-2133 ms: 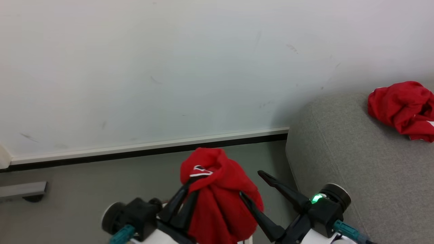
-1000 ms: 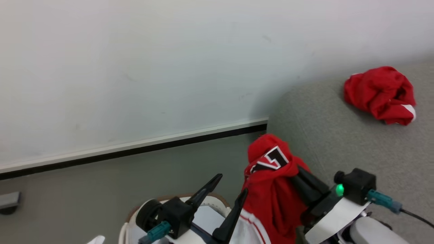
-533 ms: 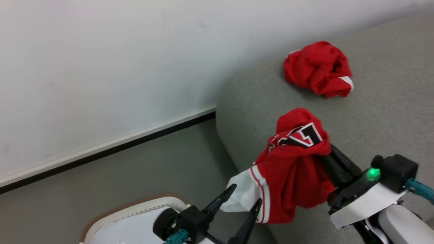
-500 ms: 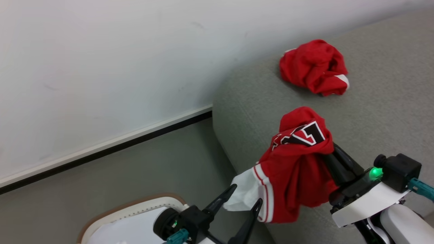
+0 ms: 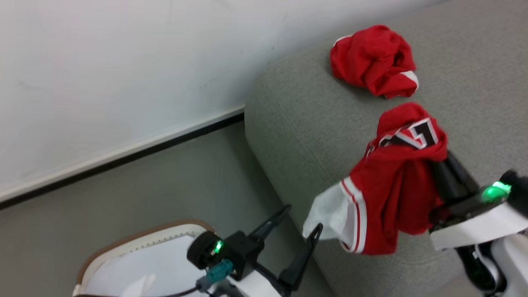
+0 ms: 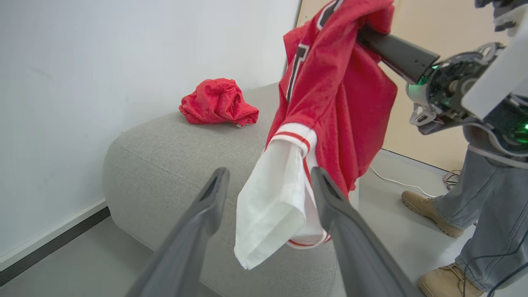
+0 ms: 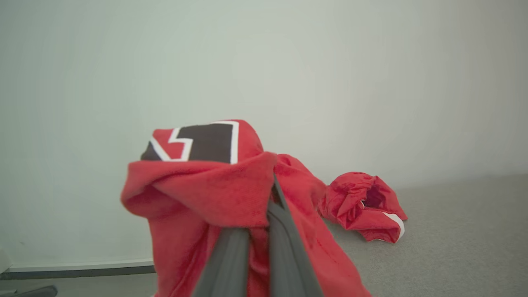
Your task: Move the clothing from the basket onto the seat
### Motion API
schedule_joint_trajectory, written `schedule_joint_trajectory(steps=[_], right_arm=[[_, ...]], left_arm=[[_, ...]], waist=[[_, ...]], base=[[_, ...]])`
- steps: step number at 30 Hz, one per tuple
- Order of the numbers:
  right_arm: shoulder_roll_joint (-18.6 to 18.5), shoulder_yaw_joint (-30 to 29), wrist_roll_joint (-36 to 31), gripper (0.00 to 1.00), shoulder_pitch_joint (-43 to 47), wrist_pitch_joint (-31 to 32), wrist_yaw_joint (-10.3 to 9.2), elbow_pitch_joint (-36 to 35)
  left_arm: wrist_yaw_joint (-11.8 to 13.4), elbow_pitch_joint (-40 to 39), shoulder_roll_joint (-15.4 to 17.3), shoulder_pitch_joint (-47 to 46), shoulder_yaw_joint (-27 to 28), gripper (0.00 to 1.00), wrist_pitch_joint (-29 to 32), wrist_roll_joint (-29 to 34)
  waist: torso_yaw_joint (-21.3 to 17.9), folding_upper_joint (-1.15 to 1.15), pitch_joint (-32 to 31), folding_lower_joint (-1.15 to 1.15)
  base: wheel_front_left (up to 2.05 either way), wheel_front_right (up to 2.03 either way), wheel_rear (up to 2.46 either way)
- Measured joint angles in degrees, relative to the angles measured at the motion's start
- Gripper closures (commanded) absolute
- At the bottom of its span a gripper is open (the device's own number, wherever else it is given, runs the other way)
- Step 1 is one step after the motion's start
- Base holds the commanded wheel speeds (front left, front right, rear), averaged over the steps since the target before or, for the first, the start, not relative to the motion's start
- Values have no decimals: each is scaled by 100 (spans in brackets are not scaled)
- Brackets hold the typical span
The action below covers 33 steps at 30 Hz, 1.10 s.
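Basket: the basket (image 5: 136, 243) is sitting on the floor (image 5: 165, 185) at the robot's lower left, with part of its brown rim and white perforated wall showing.
Basket contents: a flat pale sheet (image 5: 136, 276) is lying inside it.
Seat: the seat (image 5: 309, 115) is standing against the wall (image 5: 123, 62), its rounded corner pointing towards the basket.
On the seat: a crumpled red garment (image 5: 373, 62) with a white trim is resting near the back, close to the wall.
Jersey: the jersey (image 5: 392, 194) is hanging in the air from the right gripper (image 7: 272, 189), over the seat's front edge. Its black-and-white lettering is bunched on top and its white sleeve is dangling lowest. I cannot tell whether the cloth is brushing the cushion.
Right gripper: its fingers are pinching together on a fold of the jersey, buried under the red cloth.
Right arm: it is reaching up and forward over the seat, fingers angled towards the wall.
Left gripper: the left gripper (image 5: 302, 218) is spreading its fingers wide and gripping nothing. It is hovering between the basket and the seat's edge, and the white sleeve is hanging just ahead of its fingertips.
Edges: the dark baseboard (image 5: 123, 144) is running along the wall up to the seat's corner.
Open room: bare floor is lying between the basket, the wall and the seat.
Bystander: a person (image 6: 486, 214) in jeans and tan boots is standing beyond the seat, with a cable (image 6: 392, 179) trailing on the floor nearby.
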Motion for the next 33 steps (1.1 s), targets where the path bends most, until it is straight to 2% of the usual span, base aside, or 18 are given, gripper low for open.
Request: schedule_joint_trajectory(steps=[6, 13, 18, 21, 25, 29, 33], right_arm=[[69, -703, 1, 100, -703, -37, 0, 220], [-8, -1622, -77, 100, -2448, 2, 0, 939], [-407, -2414, -330, 100, -3907, 187, 0, 1735], [-771, -2876, -624, 100, -4717, 325, 0, 2298], [-1109, -3337, -1027, 100, -5540, 512, 0, 3080], [-1381, -3706, -1448, 100, -6005, 554, 0, 3865], [-1370, -4186, -1748, 100, -6030, 287, 0, 4738]], left_arm=[[-29, -104, 99, -616, 74, 0, 232, 202], [-100, -186, 198, -1542, 174, 0, 433, 388], [-101, -127, 215, -1811, 204, 0, 445, 444], [-102, -94, 227, -1866, 179, 0, 434, 457], [-100, -66, 232, -1866, 140, 0, 391, 457], [-75, -110, 199, -1900, 87, 0, 370, 477], [-47, -164, 192, -1920, 1, 0, 390, 550]], waist=[[187, 0, 531, 0], [508, 0, 1472, 1], [852, 0, 2097, 2], [1123, 0, 2376, 1], [1500, 0, 2653, 1], [1814, 0, 2934, 1], [2091, 0, 3185, 1]], base=[[0, 0, 0], [0, 0, 0], [0, 0, 0], [0, 0, 0], [0, 0, 0], [0, 0, 0], [0, 0, 0]])
